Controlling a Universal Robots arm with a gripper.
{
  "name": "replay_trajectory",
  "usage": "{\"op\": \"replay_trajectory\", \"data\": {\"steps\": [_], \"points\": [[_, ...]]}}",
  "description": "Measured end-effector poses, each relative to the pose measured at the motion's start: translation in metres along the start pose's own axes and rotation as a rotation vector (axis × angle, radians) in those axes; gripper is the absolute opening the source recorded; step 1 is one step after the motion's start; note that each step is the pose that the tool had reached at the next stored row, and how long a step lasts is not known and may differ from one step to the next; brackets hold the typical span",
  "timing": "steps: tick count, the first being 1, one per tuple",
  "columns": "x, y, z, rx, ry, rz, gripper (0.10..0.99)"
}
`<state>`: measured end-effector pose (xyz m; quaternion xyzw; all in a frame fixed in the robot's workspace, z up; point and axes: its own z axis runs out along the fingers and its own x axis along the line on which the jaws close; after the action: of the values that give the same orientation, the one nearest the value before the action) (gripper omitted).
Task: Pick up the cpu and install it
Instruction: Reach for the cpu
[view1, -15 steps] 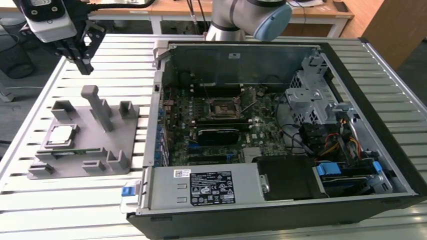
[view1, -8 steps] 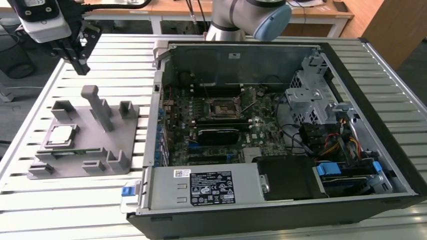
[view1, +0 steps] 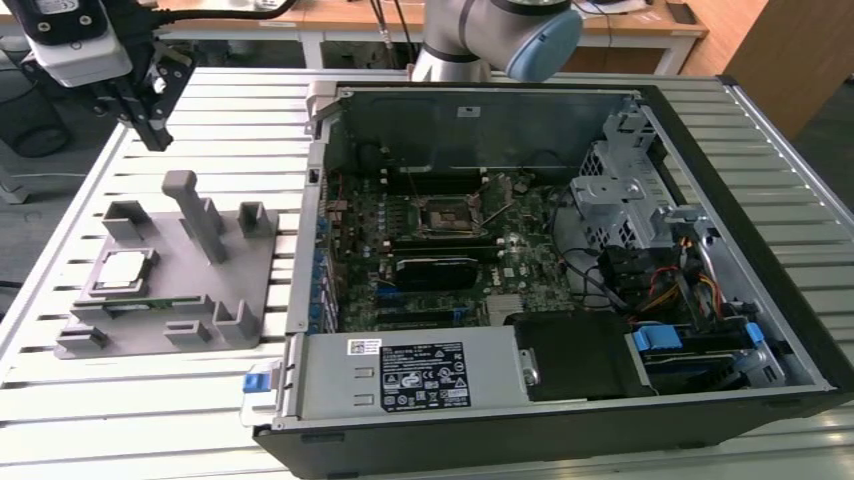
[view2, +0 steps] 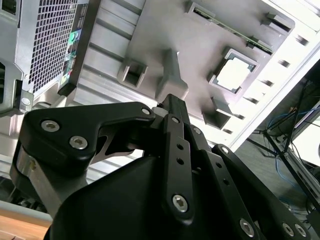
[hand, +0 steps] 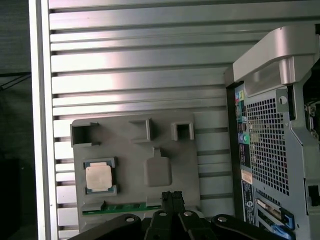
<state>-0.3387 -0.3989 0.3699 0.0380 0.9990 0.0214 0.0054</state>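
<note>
Table (view1: 240, 120): slatted, carrying everything you see.
Case (view1: 534, 445): open, motherboard up, at the exterior view's right.
Fixture (view1: 200, 300): grey, just beside the case.
Gripper (view1: 156, 138): yours hovers near the fixture, fingers together, nothing held.
Cpu (view1: 124, 269): sitting in a fixture pocket, untouched.
</note>
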Motion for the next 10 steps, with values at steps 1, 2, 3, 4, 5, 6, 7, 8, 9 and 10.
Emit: {"op": "replay_trajectory", "data": {"steps": [1, 2, 3, 4, 5, 6, 7, 8, 9, 10], "points": [[0.0008, -0.0001, 0.0001, 0.000, 0.0003, 0.000, 0.106], [0.0016, -0.0001, 0.0002, 0.000, 0.0007, 0.000, 0.106], [0.0023, -0.0002, 0.0003, 0.000, 0.0010, 0.000, 0.106], [0.0029, -0.0002, 0.0003, 0.000, 0.0014, 0.000, 0.106], [0.0034, -0.0003, 0.0004, 0.000, 0.0019, 0.000, 0.106], [0.0040, -0.0003, 0.0005, 0.000, 0.0023, 0.000, 0.106], [0.0047, -0.0004, 0.0006, 0.000, 0.0026, 0.000, 0.106], [0.0053, -0.0004, 0.0007, 0.000, 0.0029, 0.000, 0.106], [0.0059, -0.0005, 0.0008, 0.000, 0.0033, 0.000, 0.106], [0.0065, -0.0006, 0.0009, 0.000, 0.0036, 0.000, 0.106]]}}
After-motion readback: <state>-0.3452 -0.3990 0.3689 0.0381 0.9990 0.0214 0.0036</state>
